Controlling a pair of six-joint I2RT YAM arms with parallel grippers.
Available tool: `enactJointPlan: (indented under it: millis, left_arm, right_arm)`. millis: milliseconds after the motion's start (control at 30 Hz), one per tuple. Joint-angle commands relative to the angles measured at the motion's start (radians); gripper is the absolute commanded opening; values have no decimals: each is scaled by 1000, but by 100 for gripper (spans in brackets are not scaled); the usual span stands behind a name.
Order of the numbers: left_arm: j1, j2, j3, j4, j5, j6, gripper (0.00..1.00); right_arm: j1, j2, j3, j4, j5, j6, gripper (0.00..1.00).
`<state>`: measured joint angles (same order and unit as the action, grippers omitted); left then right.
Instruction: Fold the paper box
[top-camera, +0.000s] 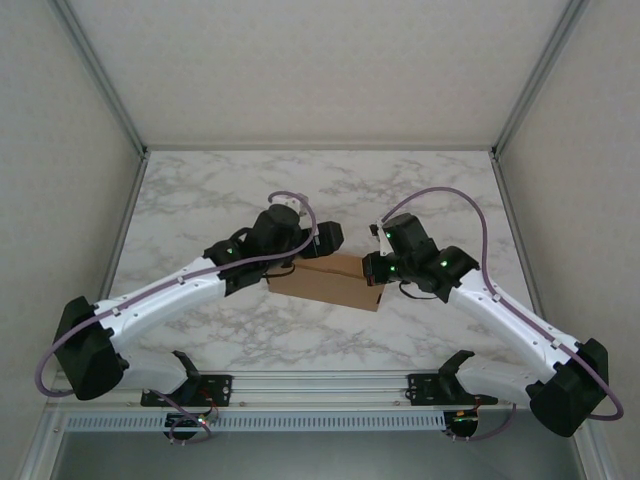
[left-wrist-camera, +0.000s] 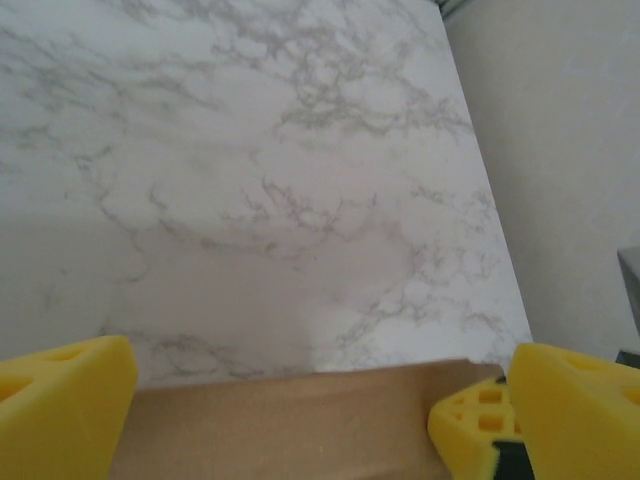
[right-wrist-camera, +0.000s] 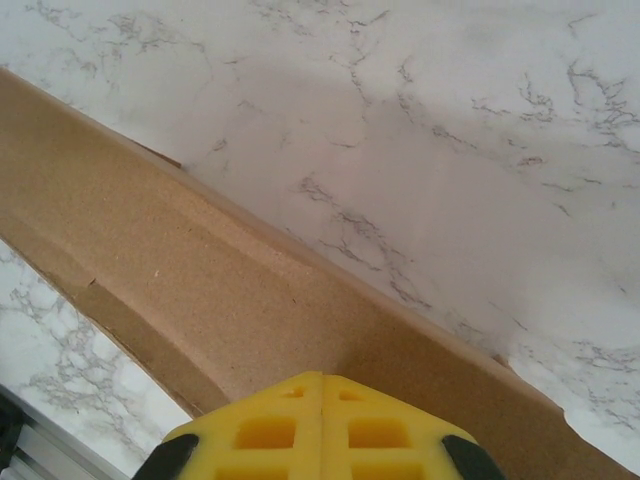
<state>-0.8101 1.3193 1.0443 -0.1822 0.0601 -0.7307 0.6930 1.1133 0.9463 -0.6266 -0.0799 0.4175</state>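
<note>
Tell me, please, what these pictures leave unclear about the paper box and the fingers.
Top external: the left arm covers the left end of the paper box; its flaps are too small to read.
Left wrist: the bottom edge cuts off the box; whether the spread left fingers touch it is unclear.
Right wrist: the right fingers, closed together, hide their own tips, so any pinched cardboard cannot be told.

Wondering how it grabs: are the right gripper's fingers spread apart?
No, the right gripper has its fingers touching, over the paper box.
</note>
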Motion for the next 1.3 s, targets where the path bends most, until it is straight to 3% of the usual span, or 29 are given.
enactJointPlan:
  millis: [0, 200, 467, 533, 667, 767, 933, 1033, 1267]
  left_arm:
    - [-4, -73, -44, 74, 53, -49, 92]
    - [-3, -98, -123, 130, 95, -88, 83]
    - [29, -95, -220, 167, 89, -113, 81]
    - [39, -98, -239, 176, 95, -119, 81]
    - [52, -99, -247, 180, 101, -121, 81]
    - [57, -95, -245, 180, 106, -122, 81]
    - [57, -99, -248, 182, 115, -124, 81]
    - [57, -112, -255, 185, 120, -125, 81]
    - [57, -112, -270, 200, 139, -128, 81]
  right_arm:
    - [13, 0, -40, -19, 19, 17, 0]
    - [14, 2, -47, -16, 20, 11, 0]
    - [14, -18, 3, -42, -14, -38, 0]
    - [13, -22, 48, -66, -21, -84, 9]
    - [13, 2, 156, -117, 16, -215, 42]
    - [9, 23, 194, -100, 68, -376, 53]
    - [5, -33, 96, 62, -102, -803, 77]
    - [-9, 0, 98, 54, -193, -920, 78]
    - [-25, 140, 124, 51, -225, -1000, 80]
